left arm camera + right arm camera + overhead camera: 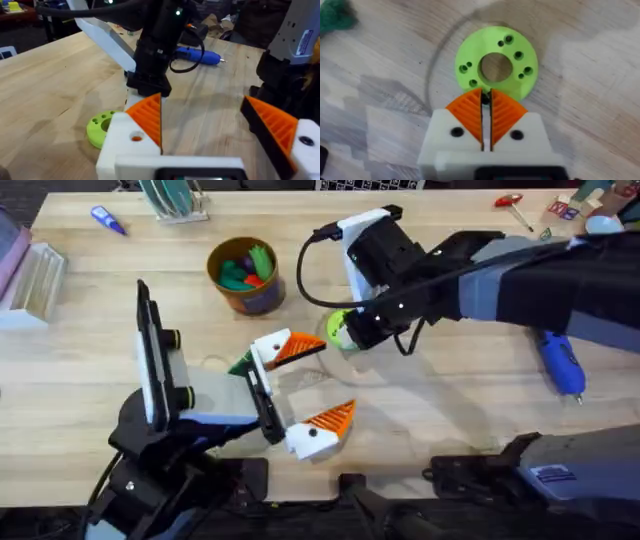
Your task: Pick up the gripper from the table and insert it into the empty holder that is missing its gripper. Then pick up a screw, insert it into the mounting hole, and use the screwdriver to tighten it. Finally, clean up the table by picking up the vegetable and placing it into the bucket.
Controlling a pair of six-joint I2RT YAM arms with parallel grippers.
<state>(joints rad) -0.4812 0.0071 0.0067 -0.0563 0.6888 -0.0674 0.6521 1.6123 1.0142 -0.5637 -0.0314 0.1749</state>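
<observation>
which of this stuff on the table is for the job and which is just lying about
For the job: fat bright-blue powered screwdriver, small dark-green toy vegetable bundle, round brown bucket.
Lying about: small blue-handled tool, red-handled tool.

From above I see my left gripper (306,387) spread wide at the middle of the tabletop (90,330), and my right arm reaching over a bright-green disc (335,328). The blue screwdriver (561,364) lies at the right, and a bucket (244,274) of toy vegetables stands behind.
</observation>
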